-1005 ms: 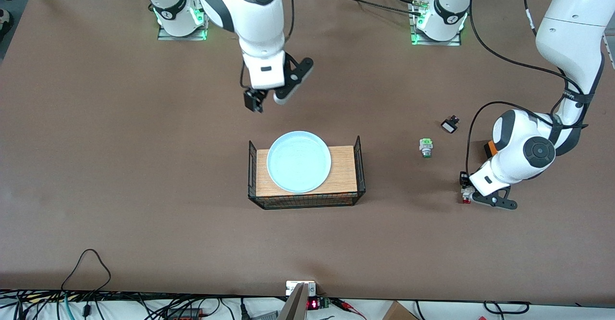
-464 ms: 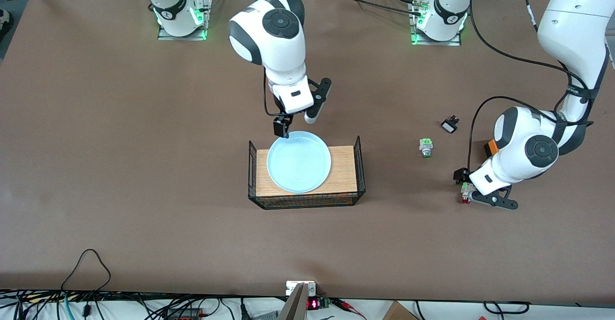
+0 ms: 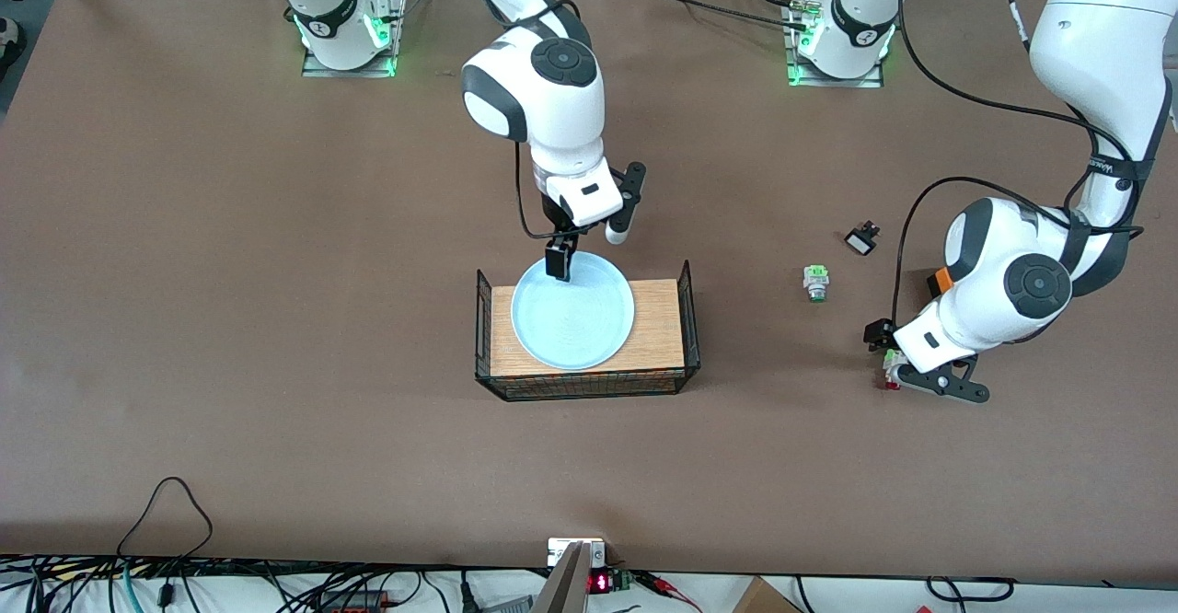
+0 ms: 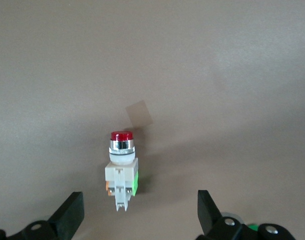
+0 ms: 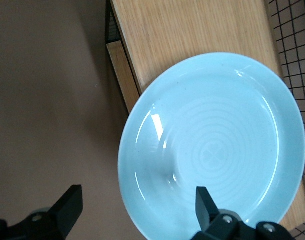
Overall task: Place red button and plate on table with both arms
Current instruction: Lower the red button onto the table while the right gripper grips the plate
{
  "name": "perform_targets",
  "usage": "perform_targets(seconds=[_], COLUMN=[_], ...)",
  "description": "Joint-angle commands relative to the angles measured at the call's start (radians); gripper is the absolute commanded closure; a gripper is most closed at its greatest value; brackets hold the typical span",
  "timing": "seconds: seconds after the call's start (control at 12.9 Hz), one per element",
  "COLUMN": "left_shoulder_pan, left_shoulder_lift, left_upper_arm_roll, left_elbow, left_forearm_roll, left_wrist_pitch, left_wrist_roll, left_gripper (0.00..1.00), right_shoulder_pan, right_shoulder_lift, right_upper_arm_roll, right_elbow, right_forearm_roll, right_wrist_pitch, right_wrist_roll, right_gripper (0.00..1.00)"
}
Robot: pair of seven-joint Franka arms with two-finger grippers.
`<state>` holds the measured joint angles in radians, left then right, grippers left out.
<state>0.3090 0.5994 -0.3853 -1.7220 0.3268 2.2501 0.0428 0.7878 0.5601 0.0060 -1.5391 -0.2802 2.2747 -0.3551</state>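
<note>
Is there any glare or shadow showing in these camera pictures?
Right wrist view: bright streaks of glare on the round pale-blue plate. Left wrist view: even light, the small red-capped push-button casting a soft shadow on the brown table.

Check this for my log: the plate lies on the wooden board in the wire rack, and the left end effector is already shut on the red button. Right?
Partly. The plate does lie on the wooden board in the wire rack. But the left end effector is open: the left wrist view shows the red button lying free on the table, with both fingers apart from it.
</note>
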Motion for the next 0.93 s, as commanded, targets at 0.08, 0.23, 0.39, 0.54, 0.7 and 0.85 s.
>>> perform_targets(seconds=[0.08, 0.23, 0.39, 0.54, 0.7, 0.85], left_shoulder_pan=[0.005, 0.005, 0.009, 0.002, 0.008, 0.01], left_shoulder_lift=[-0.041, -0.09, -0.15, -0.15, -0.174, -0.213], left_upper_arm_roll=[-0.09, -0.13, -0.142, -0.145, -0.145, -0.147], left_elbow=[0.184, 0.281, 0.321, 0.34, 0.34, 0.34], left_forearm_roll=[-0.021, -0.026, -0.083, -0.078, -0.083, -0.094], left_wrist_pitch=[-0.342, -0.525, -0.602, -0.604, -0.612, -0.632], left_wrist_roll=[-0.053, -0.095, -0.13, -0.132, -0.12, -0.116], left_gripper=[0.0, 0.0, 0.0, 0.0, 0.0, 0.0], right_shoulder_pan=[0.01, 0.01, 0.01, 0.01, 0.01, 0.01], right_shoulder_lift=[0.03, 0.027, 0.027, 0.024, 0.023, 0.021], right_upper_arm_roll=[-0.009, -0.009, -0.009, -0.009, -0.009, -0.009], right_elbow=[0.027, 0.028, 0.028, 0.028, 0.028, 0.028], right_forearm_roll=[-0.017, -0.014, -0.014, -0.016, -0.014, -0.014], right_wrist_pitch=[0.009, 0.009, 0.008, 0.008, 0.008, 0.008], right_wrist_roll=[-0.015, -0.015, -0.013, -0.015, -0.015, -0.015], right_gripper=[0.1, 0.24, 0.38, 0.49, 0.64, 0.89])
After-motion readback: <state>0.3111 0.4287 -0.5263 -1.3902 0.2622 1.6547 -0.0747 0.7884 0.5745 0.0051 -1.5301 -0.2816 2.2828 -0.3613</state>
